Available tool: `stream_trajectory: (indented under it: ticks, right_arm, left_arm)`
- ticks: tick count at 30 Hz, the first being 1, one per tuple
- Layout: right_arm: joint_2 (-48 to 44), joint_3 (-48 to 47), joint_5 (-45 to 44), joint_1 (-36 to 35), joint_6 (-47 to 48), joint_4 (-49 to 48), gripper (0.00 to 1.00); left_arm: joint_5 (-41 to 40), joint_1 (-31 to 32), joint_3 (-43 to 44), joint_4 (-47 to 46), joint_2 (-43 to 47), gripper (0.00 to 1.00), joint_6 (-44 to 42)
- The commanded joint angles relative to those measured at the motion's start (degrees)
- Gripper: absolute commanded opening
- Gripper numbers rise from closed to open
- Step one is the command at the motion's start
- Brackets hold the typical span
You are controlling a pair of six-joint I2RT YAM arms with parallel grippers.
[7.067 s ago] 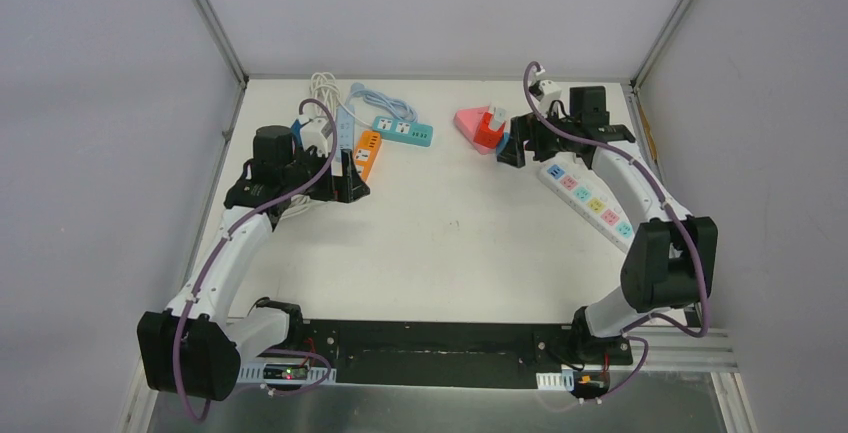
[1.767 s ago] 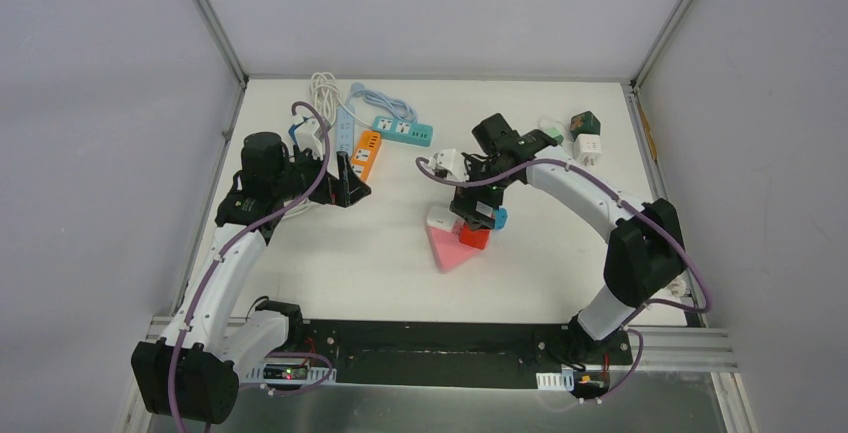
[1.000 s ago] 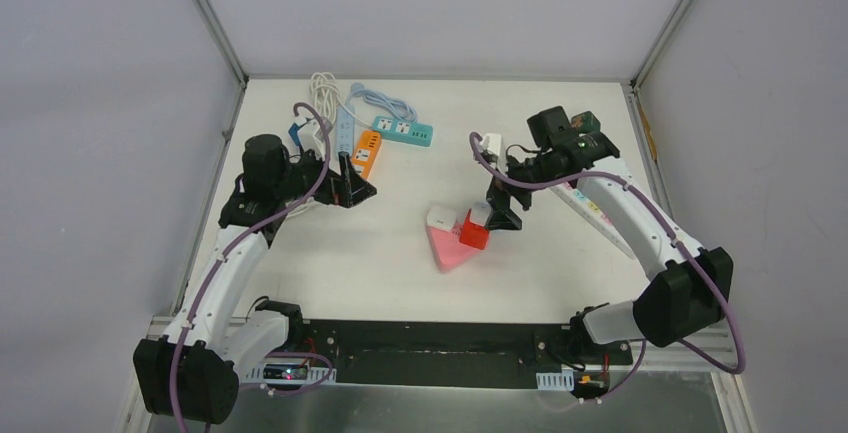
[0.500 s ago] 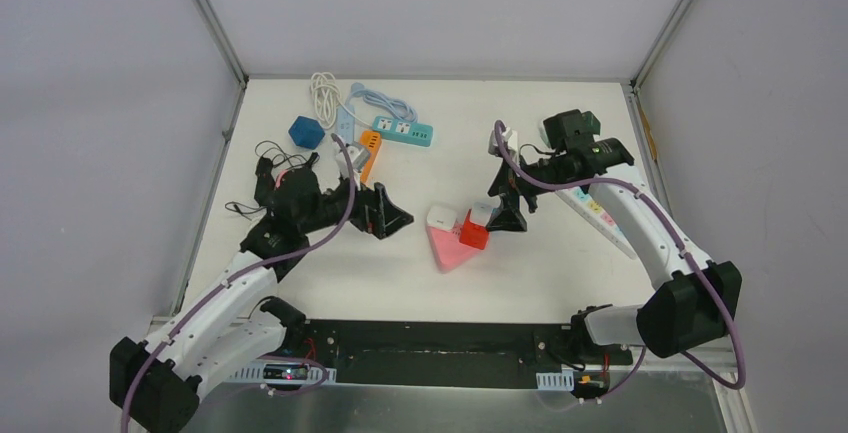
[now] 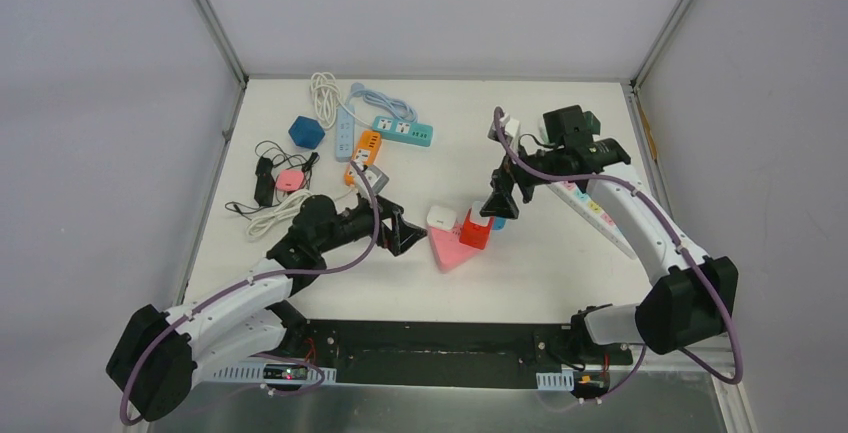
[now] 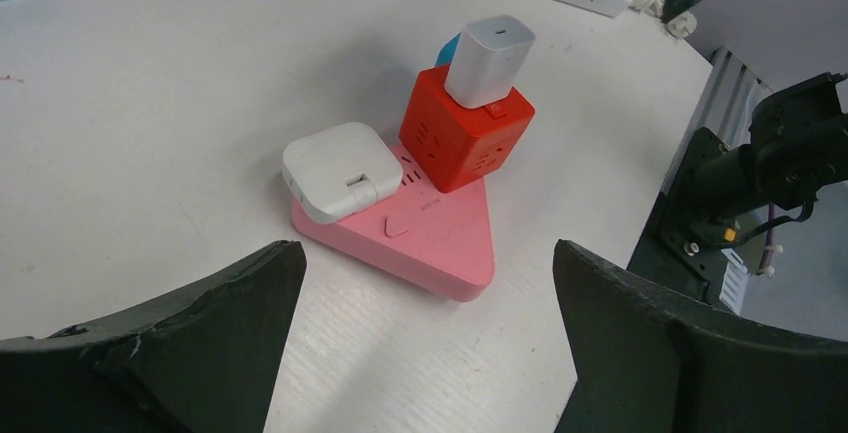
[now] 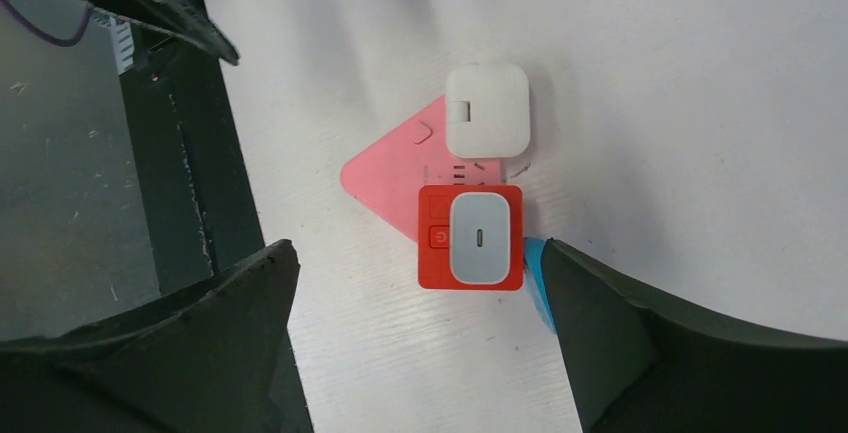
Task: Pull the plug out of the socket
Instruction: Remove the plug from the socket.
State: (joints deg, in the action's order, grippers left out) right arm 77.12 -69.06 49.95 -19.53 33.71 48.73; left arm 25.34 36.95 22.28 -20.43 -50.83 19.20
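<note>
Wide-open right fingers point(image 5: 497, 203) are hovering directly above white rectangular charger plug point(image 7: 482, 238), standing upright in red cube socket point(image 7: 436, 263) on pink triangular power block point(image 7: 385, 173) mid-surface; left fingers point(image 5: 403, 234), also wide, are pointing in from its left, farther off.

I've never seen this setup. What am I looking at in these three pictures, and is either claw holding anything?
Two white robot arms are bolted at the near edge of the table. The wide picture looks down from above; the other two come from a camera on each wrist. Mid-table lies a pink triangular socket block carrying a flat white adapter and a red cube topped by a white charger. Power strips lie further back. The left gripper and right gripper are both open, holding nothing.
</note>
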Motion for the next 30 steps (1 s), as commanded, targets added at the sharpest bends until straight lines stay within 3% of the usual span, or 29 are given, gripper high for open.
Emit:
stream_trajectory:
  ticks: [1,6,10,20,23,30]
  right_arm:
    - [2.2,-0.2,-6.2,0.2,-2.9,-3.0,0.93]
    - [6.3,-1.7,-11.0,-1.6,-0.2,0.9,0.82]
    - [8.7,-2.7,-11.7,-3.1,2.2,4.2,0.75]
    - [9.4,-2.6,-12.6,-4.5,0.9,3.2,0.68]
    - [9.4,-2.8,-12.6,-4.5,-0.1,2.8,0.69]
    - [9.4,-3.1,-12.1,-3.7,-2.2,2.1,0.69]
  left_arm:
    - [-1.2,2.0,-0.8,-10.9,-1.5,0.99,-3.6]
    - [-4.2,4.8,0.4,-11.7,-5.4,0.99,-3.8]
    - [-10.7,10.6,1.4,-14.1,-9.5,0.99,-3.7]
    - [-43.2,30.9,8.1,-15.7,-22.7,0.99,-6.7]
    - [-49.1,33.2,11.3,-16.9,-27.7,0.98,-7.5]
    - [-54.8,35.1,19.0,-14.6,-36.8,0.98,-7.0]
